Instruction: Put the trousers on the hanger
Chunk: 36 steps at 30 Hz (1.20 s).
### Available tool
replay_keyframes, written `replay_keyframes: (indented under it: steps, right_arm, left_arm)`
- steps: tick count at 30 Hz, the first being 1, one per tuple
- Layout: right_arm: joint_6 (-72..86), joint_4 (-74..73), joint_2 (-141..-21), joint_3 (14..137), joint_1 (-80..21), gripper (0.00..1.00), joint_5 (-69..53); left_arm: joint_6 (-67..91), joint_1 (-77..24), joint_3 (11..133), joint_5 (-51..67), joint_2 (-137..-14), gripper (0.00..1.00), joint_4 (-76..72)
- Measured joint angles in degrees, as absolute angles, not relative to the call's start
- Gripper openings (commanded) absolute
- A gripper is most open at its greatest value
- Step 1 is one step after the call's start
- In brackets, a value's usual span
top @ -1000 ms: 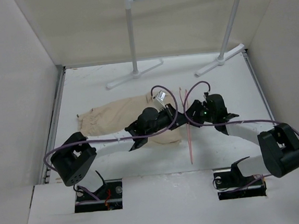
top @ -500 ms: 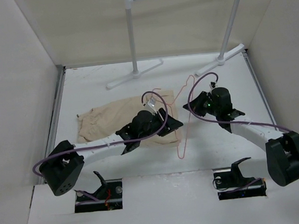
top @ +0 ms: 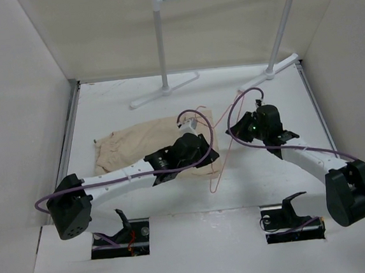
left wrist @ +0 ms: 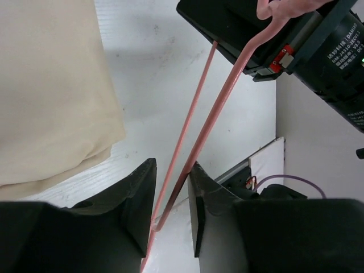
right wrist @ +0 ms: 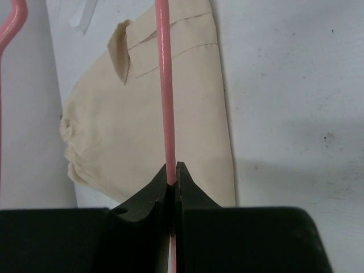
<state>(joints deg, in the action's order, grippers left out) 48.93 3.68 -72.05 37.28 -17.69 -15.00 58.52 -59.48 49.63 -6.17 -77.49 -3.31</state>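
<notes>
**Top external view.** The trousers (top: 138, 143) lie flat on the left-centre of the desk (top: 269, 180), waist end towards the middle, well in front of the white garment rack (top: 160, 42) at the back edge. The hanger (top: 219, 171), which a second ago lay edge-on as a thin line between the two arms, is now raised and tilted so that its triangle shows. Its lower corner points to the near edge and its hook to the back. The right gripper (top: 232, 131) has drawn back slightly towards the rack. The left gripper (top: 211, 154), already at the hanger's wire, has moved slightly left and towards the near edge. **Left wrist view.** The left gripper's jaws stand partly apart with two runs of pink wire passing between them. They straddle the wire, and no clamp on it is visible. The cloth lies to the left and is not held. **Right wrist view.** The right gripper is pinched fully closed on a single run of the hanger, with the trousers spread on the desk beyond. **Interpretation.** The change is the pickup of the hanger by the right arm while the left arm stays at the wire. The trousers are not yet on the hanger, so the threading step appears still to come.
</notes>
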Motion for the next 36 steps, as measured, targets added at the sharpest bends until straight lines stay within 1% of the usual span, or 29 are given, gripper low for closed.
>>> replay_keyframes:
  steps: [1,3,5,7,8,9,10,11,12,14,16,17,18,22,23,25,27,31,33,34,36]
  right_arm:
    - [48.71,3.09,-72.12,37.47,-17.72,0.05,-14.96]
    - [48.36,2.0,-72.38,37.93,-17.72,0.06,-14.98]
    - [48.21,0.6,-72.82,38.52,-17.72,0.08,-15.31]
    - [48.18,-0.91,-73.08,39.22,-17.72,0.12,-15.79]
    - [48.16,-1.78,-73.28,39.75,-17.72,0.16,-16.23]
    - [48.16,-2.61,-73.56,40.34,-17.72,0.22,-16.62]
    - [48.05,-3.46,-73.71,40.86,-17.72,0.29,-16.88]
    - [47.92,-4.23,-73.76,41.3,-17.72,0.39,-17.04]
    - [47.92,-4.82,-73.65,41.58,-17.72,0.44,-17.12]
    - [47.64,-6.11,-73.08,41.91,-17.69,0.53,-17.1]
    - [47.37,-7.86,-71.46,41.93,-17.5,0.57,-16.82]
    - [47.13,-8.91,-70.24,41.93,-17.3,0.58,-16.51]
    - [46.85,-9.87,-68.99,41.93,-17.12,0.55,-16.03]
    - [45.1,-12.03,-64.23,42.06,-16.8,0.2,-13.72]
    - [44.75,-12.12,-64.14,42.33,-16.95,0.16,-13.74]
    - [44.49,-12.1,-65.78,43.46,-17.61,0.16,-13.96]
    - [44.27,-11.77,-68.97,44.66,-18.7,0.21,-13.98]
    - [43.75,-9.72,-76.64,45.74,-19.99,0.23,-14.02]
    - [43.7,-8.47,-80.44,45.78,-19.99,0.25,-14.04]
    - [43.72,-8.05,-81.87,45.8,-19.99,0.29,-14.04]
    - [43.77,-6.76,-84.29,45.78,-20.05,0.39,-14.04]
  left_arm:
    - [57.8,-60.03,50.3,-6.96,-77.52,0.12,-2.42]
    - [56.49,-60.99,51.24,-8.36,-77.54,0.05,-1.32]
    - [55.4,-61.95,51.77,-10.26,-77.54,0.02,-0.1]
    - [54.63,-62.48,51.77,-12.01,-77.56,0.0,0.95]
    - [54.19,-62.65,51.77,-12.88,-77.56,0.0,1.52]
    - [53.95,-62.78,51.79,-13.63,-77.56,0.0,1.74]
    - [53.58,-62.94,51.79,-14.41,-77.56,0.0,1.98]
    - [53.25,-63.02,51.79,-15.2,-77.56,0.0,2.11]
    - [52.9,-63.11,51.83,-15.88,-77.56,0.0,2.22]
    - [52.4,-63.29,52.01,-17.06,-77.67,0.0,2.28]
    - [51.92,-63.53,52.16,-17.72,-78.19,0.0,1.48]
    - [51.72,-63.64,52.18,-18.02,-78.63,0.0,0.93]
    - [51.59,-63.7,52.25,-18.2,-79.15,0.0,0.43]
    - [51.44,-64.55,53.12,-18.87,-83.64,0.0,-2.63]
    - [51.46,-64.86,53.23,-18.94,-84.79,0.0,-3.57]
    - [51.81,-65.6,53.41,-19.05,-87.15,0.0,-5.15]
    - [52.97,-66.3,53.41,-19.62,-88.95,0.0,-5.89]
    - [55.55,-67.46,53.41,-22.72,-91.59,0.0,-6.7]
    - [56.73,-67.79,53.41,-24.99,-92.47,0.0,-6.61]
    - [57.39,-67.81,53.41,-26.26,-92.84,0.0,-6.61]
    - [58.67,-67.77,53.39,-28.47,-93.49,0.0,-6.68]
